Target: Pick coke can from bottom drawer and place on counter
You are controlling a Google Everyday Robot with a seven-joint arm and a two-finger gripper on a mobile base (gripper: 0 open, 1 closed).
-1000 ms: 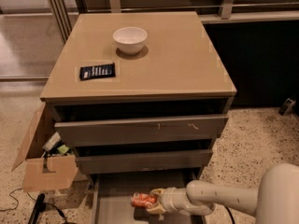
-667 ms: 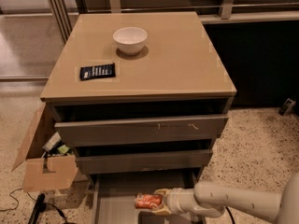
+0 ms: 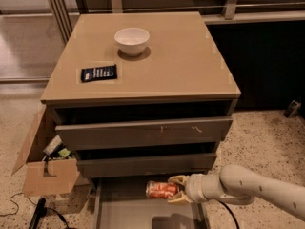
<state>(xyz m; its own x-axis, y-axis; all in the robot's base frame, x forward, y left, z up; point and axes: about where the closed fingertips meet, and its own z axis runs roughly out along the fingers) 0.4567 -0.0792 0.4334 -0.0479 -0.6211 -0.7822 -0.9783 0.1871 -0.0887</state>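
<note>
Coke can (image 3: 159,190) lies sideways in the grasp of the gripper (image 3: 174,190), whose 2 pale fingers (image 3: 178,179) clench its right end, 1 above and 1 below. The white arm (image 3: 257,187) reaches in from the lower right. The can sits over the pulled-out bottom drawer (image 3: 124,213), close under the front of the drawer above, with a dark shadow on the drawer floor nearer the camera. The can does not touch the floor. Above are the 2 upper drawers (image 3: 143,133), both slightly open. On the counter (image 3: 186,66) stand a white bowl (image 3: 132,40) near the back and a flat black packet (image 3: 98,73) toward the left front, well apart. A cardboard box (image 3: 45,175) leans by the cabinet's left side.
</note>
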